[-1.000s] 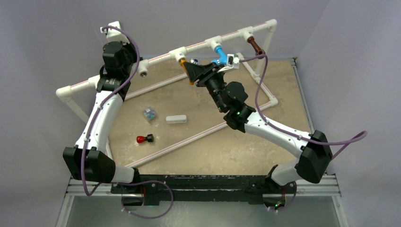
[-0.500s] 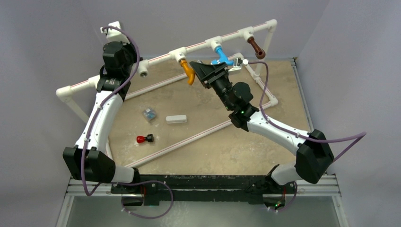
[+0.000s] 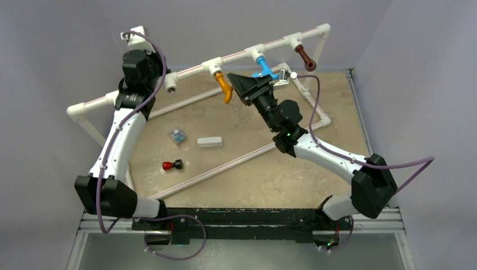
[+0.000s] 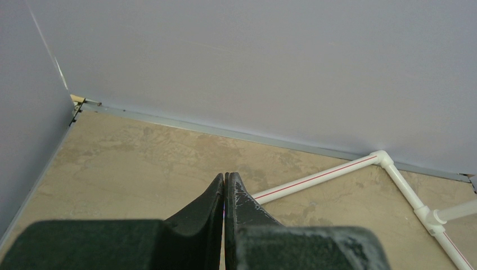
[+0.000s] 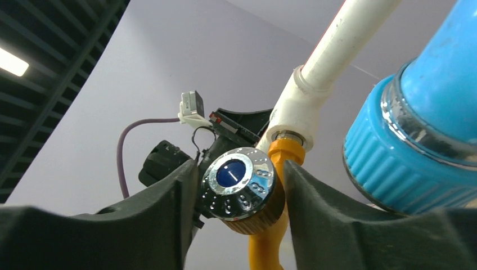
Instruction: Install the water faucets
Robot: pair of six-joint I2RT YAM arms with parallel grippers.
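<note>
We see the orange faucet [image 3: 225, 87] jutting out toward the front, long axis roughly horizontal, from the pipe rail [image 3: 236, 54] over the desk's [image 3: 242, 174] far edge, its chrome knob [image 5: 247, 194] between the parted fingers of the right gripper [image 5: 241, 171]; left gripper [image 4: 225, 188] closed, empty.

The orange faucet [image 5: 268, 247] is smooth, glossy plastic. Its knob [image 5: 239, 183] is capped in mirror-bright chromed metal with a glossy blue inset. The blue faucet [image 5: 419, 84] is shiny plastic with a finely ribbed collar and a bright silvery ring. The brown faucet [image 3: 304, 58] looks like smooth plastic. The pipe [image 5: 337, 45] is matt white plastic. The right fingers [image 5: 152, 219] are matt black and slightly grainy; the left fingers [image 4: 243, 198] are matt black with whitish scuffs. The table [image 4: 140, 163] is matt, mottled beige and stone-like.
</note>
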